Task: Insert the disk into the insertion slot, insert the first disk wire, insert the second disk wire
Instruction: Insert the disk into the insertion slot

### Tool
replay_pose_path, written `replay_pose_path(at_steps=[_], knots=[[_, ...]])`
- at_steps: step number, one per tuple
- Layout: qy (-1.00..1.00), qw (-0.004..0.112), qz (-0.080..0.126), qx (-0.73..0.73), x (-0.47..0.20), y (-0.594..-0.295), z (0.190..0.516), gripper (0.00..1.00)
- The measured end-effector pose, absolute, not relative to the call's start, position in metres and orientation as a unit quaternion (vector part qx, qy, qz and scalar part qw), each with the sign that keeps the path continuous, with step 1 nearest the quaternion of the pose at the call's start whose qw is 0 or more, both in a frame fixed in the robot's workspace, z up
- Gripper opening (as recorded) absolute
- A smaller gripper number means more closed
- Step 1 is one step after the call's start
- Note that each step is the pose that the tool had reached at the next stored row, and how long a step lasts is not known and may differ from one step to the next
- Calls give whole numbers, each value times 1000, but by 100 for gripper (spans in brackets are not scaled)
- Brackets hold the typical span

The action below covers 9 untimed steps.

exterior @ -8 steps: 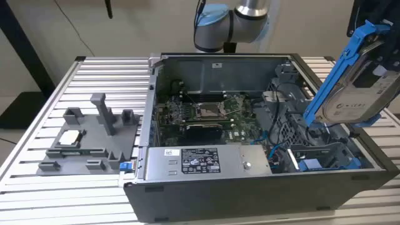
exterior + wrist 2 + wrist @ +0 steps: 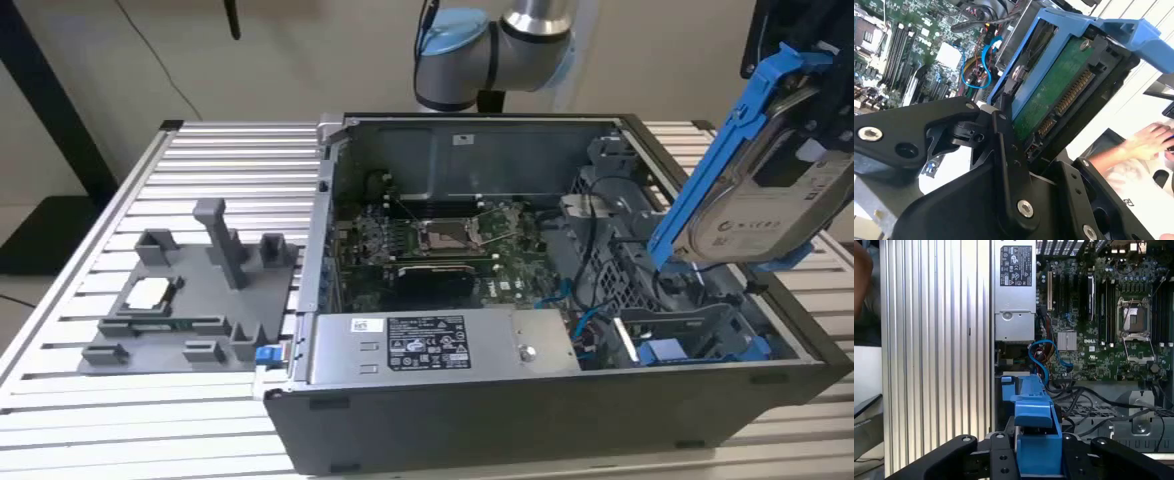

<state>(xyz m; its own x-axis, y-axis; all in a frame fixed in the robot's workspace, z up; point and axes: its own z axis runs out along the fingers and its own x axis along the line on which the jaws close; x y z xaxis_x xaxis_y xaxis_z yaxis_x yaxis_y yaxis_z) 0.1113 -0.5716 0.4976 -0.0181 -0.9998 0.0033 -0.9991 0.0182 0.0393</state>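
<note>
Our gripper (image 2: pixel 1038 454) is clamped on the disk (image 2: pixel 763 205). We hold it tilted in the air, above the open case (image 2: pixel 534 425), at the exterior view's right.

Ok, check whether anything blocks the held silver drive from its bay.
Nothing visible does. The gripper holds the silver-grey hard drive in its blue plastic carrier above the case; blue cables lie beside the blue bay, not across it.
</note>
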Motion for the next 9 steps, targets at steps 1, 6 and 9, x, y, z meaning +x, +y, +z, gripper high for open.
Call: replay_pose_path(at_steps=[1, 6, 9], knots=[[-713, 15, -13, 701, 111, -572, 498, 33], [-713, 15, -13, 700, 111, -572, 497, 33], [-713, 15, -13, 700, 111, -572, 493, 33]])
